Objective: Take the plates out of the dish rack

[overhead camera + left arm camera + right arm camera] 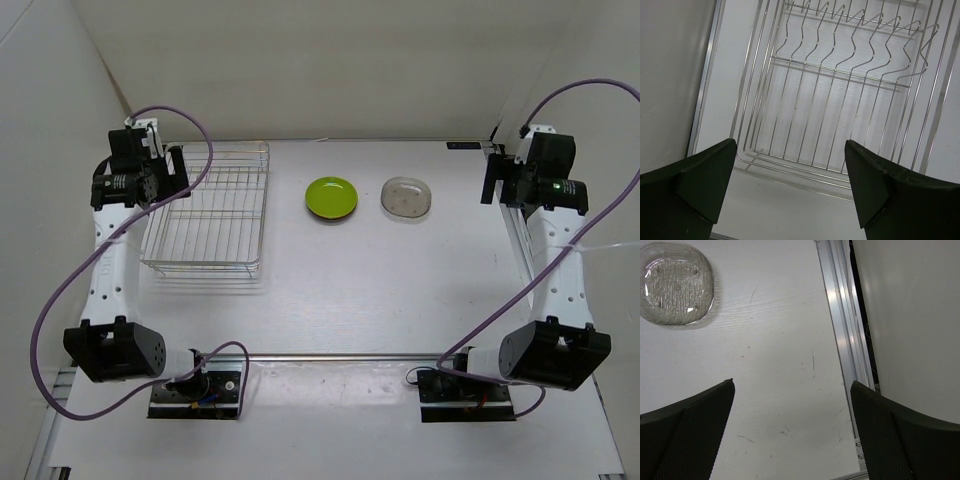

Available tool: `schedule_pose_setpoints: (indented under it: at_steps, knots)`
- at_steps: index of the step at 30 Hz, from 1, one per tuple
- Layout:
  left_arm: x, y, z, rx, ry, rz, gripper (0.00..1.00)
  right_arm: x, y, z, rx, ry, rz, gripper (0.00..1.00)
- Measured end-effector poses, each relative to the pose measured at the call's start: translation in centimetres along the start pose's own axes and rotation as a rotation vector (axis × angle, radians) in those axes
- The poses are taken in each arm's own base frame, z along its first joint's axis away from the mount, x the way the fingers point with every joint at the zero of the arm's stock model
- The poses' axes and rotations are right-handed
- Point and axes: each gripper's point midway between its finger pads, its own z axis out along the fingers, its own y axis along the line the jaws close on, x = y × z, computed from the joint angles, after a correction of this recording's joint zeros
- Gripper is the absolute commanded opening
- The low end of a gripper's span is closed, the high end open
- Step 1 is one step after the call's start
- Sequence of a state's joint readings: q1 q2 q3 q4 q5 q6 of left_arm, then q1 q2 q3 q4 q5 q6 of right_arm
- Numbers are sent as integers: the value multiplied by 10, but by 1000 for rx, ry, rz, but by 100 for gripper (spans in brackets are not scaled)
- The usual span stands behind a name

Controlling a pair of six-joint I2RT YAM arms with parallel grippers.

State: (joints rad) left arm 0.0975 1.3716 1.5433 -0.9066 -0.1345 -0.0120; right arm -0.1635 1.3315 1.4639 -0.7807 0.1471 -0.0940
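The silver wire dish rack [212, 210] stands at the left of the table and holds no plates; it fills the left wrist view [840, 90]. A lime green plate [331, 197] and a clear translucent plate [407, 197] lie on the table right of the rack. The clear plate also shows in the right wrist view [676, 283]. The black and orange-red plates are out of view. My left gripper [790, 187] is open and empty above the rack's far left end [165, 175]. My right gripper [792, 432] is open and empty at the far right [497, 182].
An aluminium rail [845, 340] runs along the table's right edge under my right gripper. White walls enclose the table on the left, back and right. Purple cables [60, 300] loop from both arms.
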Motion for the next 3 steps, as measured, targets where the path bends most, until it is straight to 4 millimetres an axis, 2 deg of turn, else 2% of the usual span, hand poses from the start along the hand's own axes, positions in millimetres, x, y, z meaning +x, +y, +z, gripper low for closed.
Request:
schedule_pose_setpoints:
  at_steps: [3]
  knots:
    - [-1, 0, 0, 0, -3, 0, 100, 1, 0, 0, -1, 2, 0, 100]
